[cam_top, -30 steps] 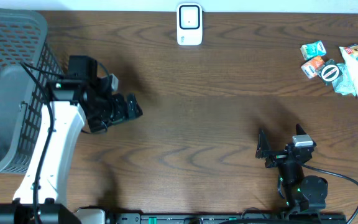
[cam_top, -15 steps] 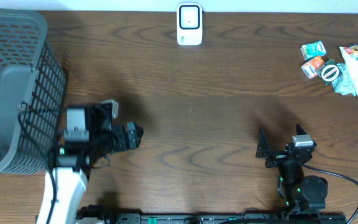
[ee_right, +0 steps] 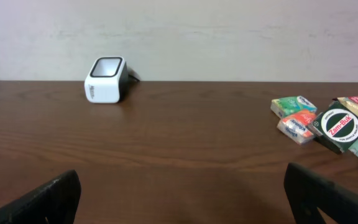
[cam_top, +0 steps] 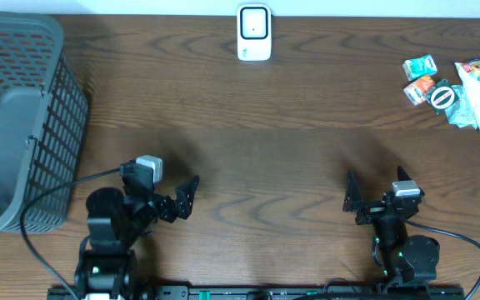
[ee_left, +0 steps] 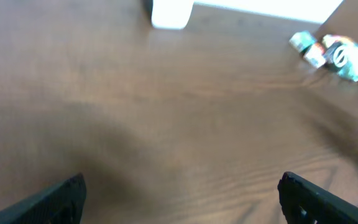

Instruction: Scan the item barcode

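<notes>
A: From the overhead view, what do you see?

B: The dark brown wooden tabletop carries a small white barcode scanner with a dark window at the far edge, in the middle. A grey plastic mesh basket stands at the far left. The items to scan, a cluster of small colourful snack packets, lie at the far right corner, well apart from the scanner. The left tool and the right tool both sit low at the near edge, and each has its fingers spread apart with nothing between them.

A: And the left wrist view?

B: It is blurred. The two dark fingertips are at the lower corners, wide apart, with only bare wood between. The white scanner is at the top and the packets at the upper right, both far away.

A: The right wrist view?

B: This one is sharp. The fingers are also wide apart and empty. The scanner stands at the left near the wall, and the packets lie at the right; one has a round green and white label.

A: So how far is the task?

B: I judge the left arm is drawing back to its rest pose. No packet is picked up and nothing is near the scanner.
</notes>
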`<control>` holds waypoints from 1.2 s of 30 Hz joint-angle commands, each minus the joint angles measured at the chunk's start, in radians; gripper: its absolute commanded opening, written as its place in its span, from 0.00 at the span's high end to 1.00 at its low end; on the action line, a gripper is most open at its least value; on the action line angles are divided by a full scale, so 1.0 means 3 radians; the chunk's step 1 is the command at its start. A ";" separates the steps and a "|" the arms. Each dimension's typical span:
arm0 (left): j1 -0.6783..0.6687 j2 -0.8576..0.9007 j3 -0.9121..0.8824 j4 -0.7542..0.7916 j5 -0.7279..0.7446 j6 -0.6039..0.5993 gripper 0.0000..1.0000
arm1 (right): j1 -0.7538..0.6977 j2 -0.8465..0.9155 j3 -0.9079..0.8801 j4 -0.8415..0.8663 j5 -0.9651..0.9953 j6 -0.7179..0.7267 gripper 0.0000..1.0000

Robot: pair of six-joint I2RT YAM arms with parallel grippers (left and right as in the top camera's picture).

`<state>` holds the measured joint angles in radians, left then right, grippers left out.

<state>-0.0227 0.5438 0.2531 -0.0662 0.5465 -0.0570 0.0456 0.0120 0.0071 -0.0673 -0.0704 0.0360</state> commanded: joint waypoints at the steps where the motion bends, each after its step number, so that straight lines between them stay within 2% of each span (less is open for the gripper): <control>1: -0.0010 -0.0268 -0.0018 0.0053 0.0099 0.0303 0.02 | 0.0025 -0.0022 -0.0005 -0.0015 0.0029 -0.0051 0.01; 8: -0.0010 -0.0748 -0.0061 0.0064 0.0090 0.0688 0.02 | 0.0025 -0.0022 -0.0005 -0.0014 0.0029 -0.0051 0.01; 15: 0.0003 -0.1111 -0.0303 0.0132 -0.0186 0.0687 0.02 | 0.0025 -0.0022 -0.0005 -0.0015 0.0029 -0.0051 0.01; 24: 0.0003 -0.1592 -0.0833 0.0726 -0.0304 0.0673 0.02 | 0.0025 -0.0022 -0.0005 -0.0015 0.0029 -0.0051 0.01; 36: 0.0003 -0.1808 -0.0830 0.0518 -0.0731 0.0493 0.02 | 0.0025 -0.0022 -0.0005 -0.0014 0.0029 -0.0051 0.01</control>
<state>-0.0227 0.0109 0.0059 0.1032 0.3729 0.1108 0.0456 0.0120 0.0071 -0.0673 -0.0700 0.0360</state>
